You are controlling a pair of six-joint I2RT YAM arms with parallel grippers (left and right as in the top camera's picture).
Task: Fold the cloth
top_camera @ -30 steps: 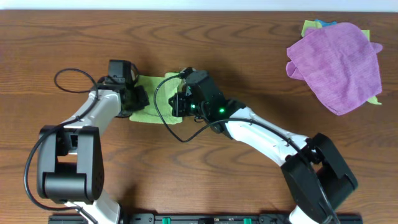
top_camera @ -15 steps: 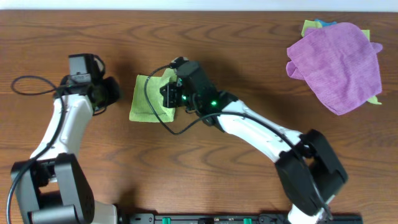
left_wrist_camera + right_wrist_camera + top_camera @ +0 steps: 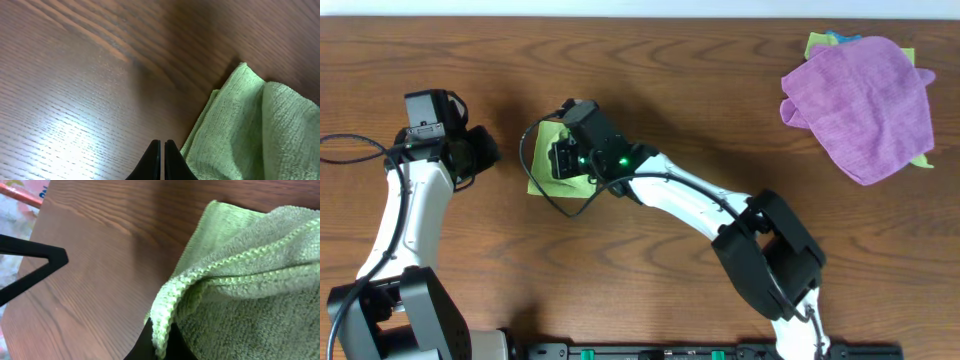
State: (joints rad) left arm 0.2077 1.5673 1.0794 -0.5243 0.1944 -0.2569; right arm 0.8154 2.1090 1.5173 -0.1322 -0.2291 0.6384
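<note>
Observed lime-green cloth (image 3: 537, 182) left of centre on counter (image 3: 670, 80), mostly covered by right hand (image 3: 160, 342) pinching its edge. Found left hand (image 3: 162, 150) closed, empty, near cloth. Logged purple cloth (image 3: 860, 105) well apart. Could not determine long axis.

Cloth (image 3: 538, 181) on table (image 3: 660, 70) centre-left, under R gripper (image 3: 552, 162) — L gripper (image 3: 490, 152) just left, apart; bigger cloth (image 3: 860, 105) far right, rear.

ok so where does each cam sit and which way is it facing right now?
Overhead: fixed above the table, looking straight down; shows left arm, right arm, the cloth, a purple cloth.
Left wrist: low over bare table, facing the cloth's edge; its shut left end effector at bottom.
Right wrist: close on the cloth; right end effector pinching a raised edge at bottom.
Shared: both wrist views show the same cloth.
</note>
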